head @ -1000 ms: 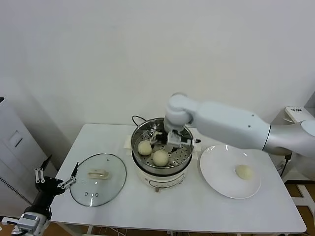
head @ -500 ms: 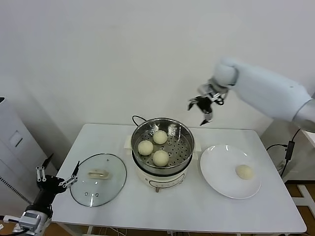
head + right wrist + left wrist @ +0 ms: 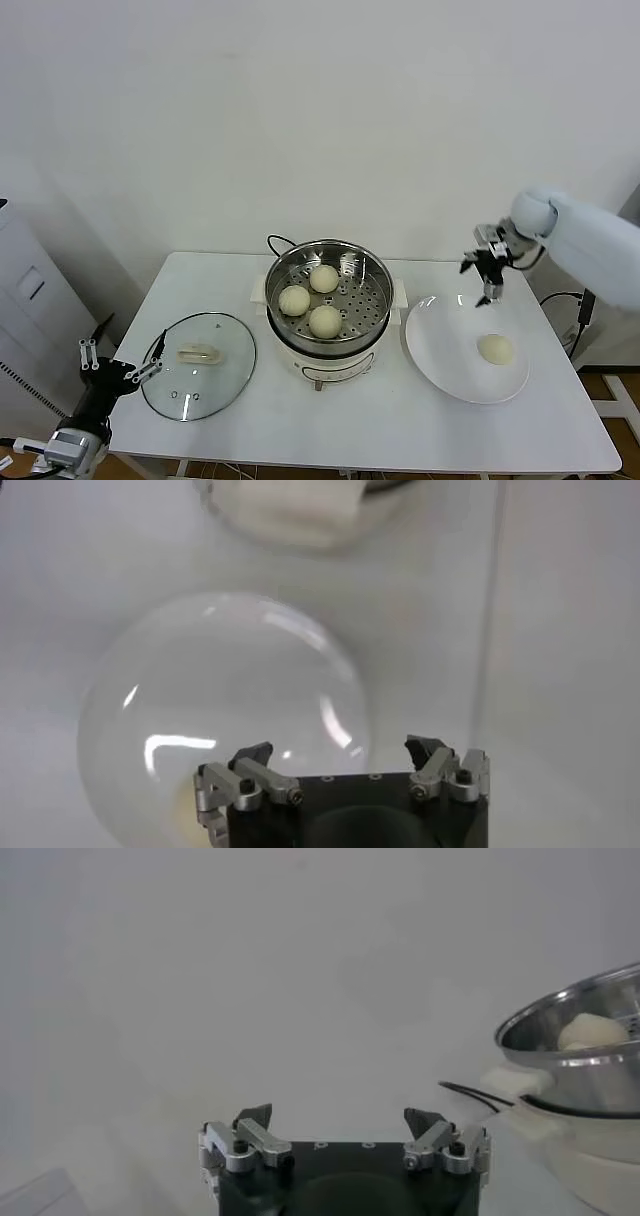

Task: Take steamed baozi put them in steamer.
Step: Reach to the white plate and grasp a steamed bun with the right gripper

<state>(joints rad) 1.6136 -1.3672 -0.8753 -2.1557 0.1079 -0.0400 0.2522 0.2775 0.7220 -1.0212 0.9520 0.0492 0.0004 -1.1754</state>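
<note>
- The steamer (image 3: 330, 290) is a round, shiny steel basket with a perforated floor. It sits on a white cooker base (image 3: 325, 360) at the centre of the white table (image 3: 380, 425).
- Three steamed baozi lie inside the basket, each smooth, round and cream-white: one at 12 o'clock (image 3: 323, 279), one at 9 o'clock (image 3: 294, 300) and one at 6 o'clock (image 3: 325, 321). The three sit close together; whether they touch cannot be told.
- A fourth steamed baozi (image 3: 495, 348) rests on the large white plate (image 3: 440, 350), at 3 o'clock from the steamer. It lies toward the plate's right half, away from the rim.
- The right gripper (image 3: 487, 272) hangs in the air over the far edge of the plate, at about 12 o'clock from the lone bun and clear of it. Its dark fingers are spread apart and carry nothing. The right wrist view confirms this, with both fingertips (image 3: 250, 756) wide apart above the glossy plate surface (image 3: 220, 700).
- The left gripper (image 3: 122, 366) is held high, off the table's left edge, at 9 o'clock from the glass lid (image 3: 200, 365). Its fingers are apart and empty, as the left wrist view shows (image 3: 345, 1128).
- The glass lid is flat, round and transparent, with a white handle (image 3: 198, 352) at its centre. It lies on the table at 9 o'clock from the steamer.
- A black cord (image 3: 281, 241) loops behind the steamer at about 11 o'clock.
</note>
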